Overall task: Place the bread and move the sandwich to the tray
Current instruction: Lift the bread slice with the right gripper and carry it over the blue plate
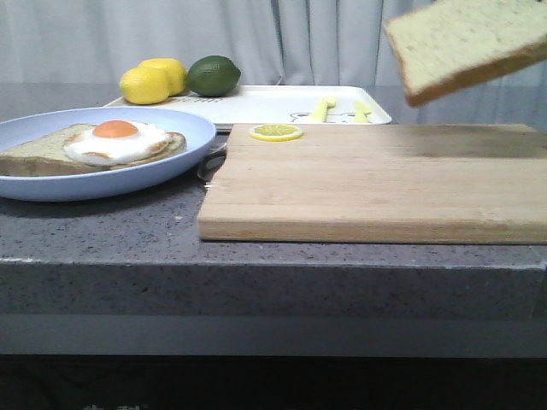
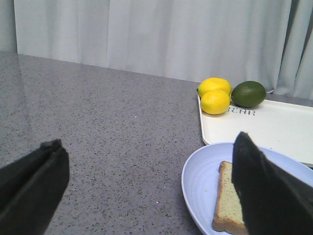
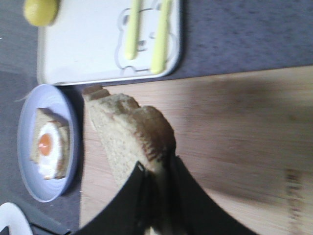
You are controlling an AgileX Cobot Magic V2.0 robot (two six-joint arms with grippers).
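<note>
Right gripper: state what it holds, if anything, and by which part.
The right gripper is shut on the bread, pinching one edge of the slice at the crust, lifted above the cutting board. The left gripper is open and holds nothing.

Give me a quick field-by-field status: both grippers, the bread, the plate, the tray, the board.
right gripper: shut on bread, held tilted in the air above the cutting board
left gripper: open, empty, beside the plate
plate contents: toast with fried egg
tray: behind the board; two lemons and a lime at its left end
board: lemon slice at back edge
</note>
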